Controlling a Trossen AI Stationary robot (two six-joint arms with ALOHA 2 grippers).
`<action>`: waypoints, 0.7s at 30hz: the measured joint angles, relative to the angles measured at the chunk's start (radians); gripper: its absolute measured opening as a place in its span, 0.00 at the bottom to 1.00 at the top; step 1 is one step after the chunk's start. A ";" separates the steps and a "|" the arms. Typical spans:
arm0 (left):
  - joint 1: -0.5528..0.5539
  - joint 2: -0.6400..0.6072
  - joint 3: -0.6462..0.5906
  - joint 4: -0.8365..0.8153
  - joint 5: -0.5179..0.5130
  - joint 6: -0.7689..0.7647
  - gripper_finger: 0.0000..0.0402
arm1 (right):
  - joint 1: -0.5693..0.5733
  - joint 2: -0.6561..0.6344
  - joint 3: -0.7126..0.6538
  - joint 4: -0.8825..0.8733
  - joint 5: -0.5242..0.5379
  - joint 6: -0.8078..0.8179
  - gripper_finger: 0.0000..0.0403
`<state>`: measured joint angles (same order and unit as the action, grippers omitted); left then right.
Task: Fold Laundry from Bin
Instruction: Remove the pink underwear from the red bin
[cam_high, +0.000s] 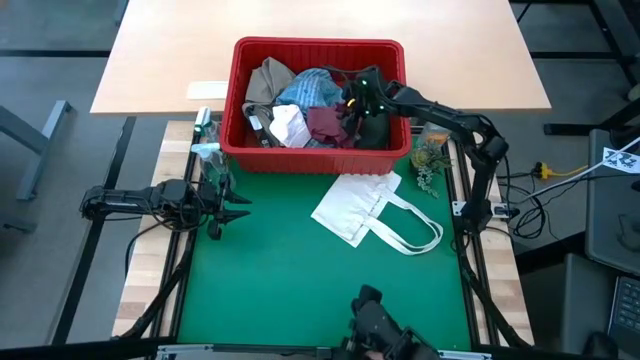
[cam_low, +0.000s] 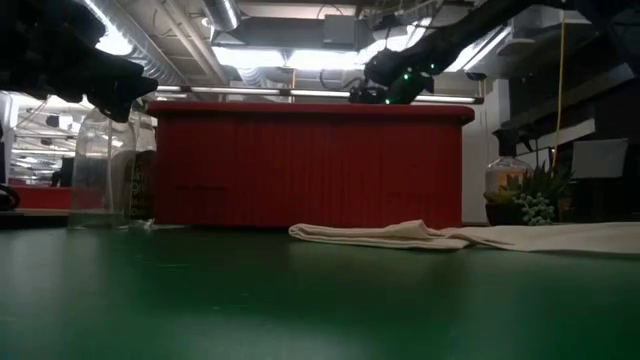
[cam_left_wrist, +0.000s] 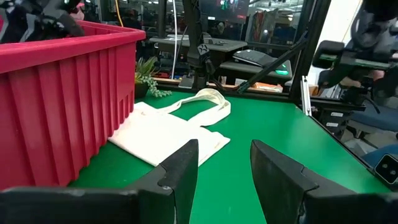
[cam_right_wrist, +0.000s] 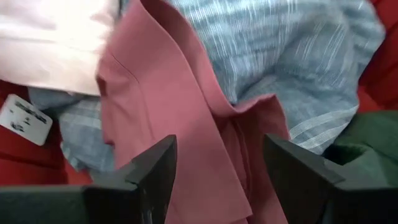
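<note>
My right arm reaches far out and bends down at the wrist. My right gripper (cam_right_wrist: 217, 180) points down with its two fingers spread wide and nothing between them. My left arm waits above the table at the side. My left gripper (cam_left_wrist: 224, 180) is partly open and empty.

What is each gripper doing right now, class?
Left gripper: open, empty, over the mat beside the bin.
Right gripper: open, empty, just above the maroon cloth inside the bin.
</note>
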<state>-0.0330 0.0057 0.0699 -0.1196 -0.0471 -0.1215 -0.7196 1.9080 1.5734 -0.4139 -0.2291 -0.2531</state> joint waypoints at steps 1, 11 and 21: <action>0.000 0.000 0.000 0.000 0.000 0.000 0.35 | -0.006 0.007 0.000 0.003 -0.010 -0.015 0.59; 0.000 0.000 0.000 0.000 0.000 0.000 0.35 | -0.022 0.063 0.000 0.012 -0.093 -0.099 0.59; 0.000 0.000 0.000 0.000 0.000 0.000 0.35 | -0.020 0.067 0.000 0.013 -0.176 -0.123 0.30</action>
<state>-0.0330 0.0059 0.0700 -0.1196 -0.0471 -0.1215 -0.7399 1.9747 1.5738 -0.4007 -0.4049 -0.3759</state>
